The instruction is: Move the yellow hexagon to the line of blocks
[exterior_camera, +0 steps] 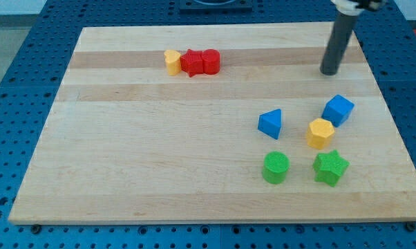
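The yellow hexagon [320, 133] lies on the wooden board [159, 159] at the view's lower right, just below and left of a blue cube [338, 110]. A line of blocks sits near the view's top: a yellow heart-like block [172, 61], a red star [191, 63] and a red cylinder [210, 61], touching side by side. My tip [329, 72] stands at the upper right, above the blue cube and well apart from the yellow hexagon, far right of the line.
A blue triangle [271, 123] lies left of the hexagon. A green cylinder [276, 168] and a green star [330, 168] lie below it. The board's right edge runs close to the blue cube.
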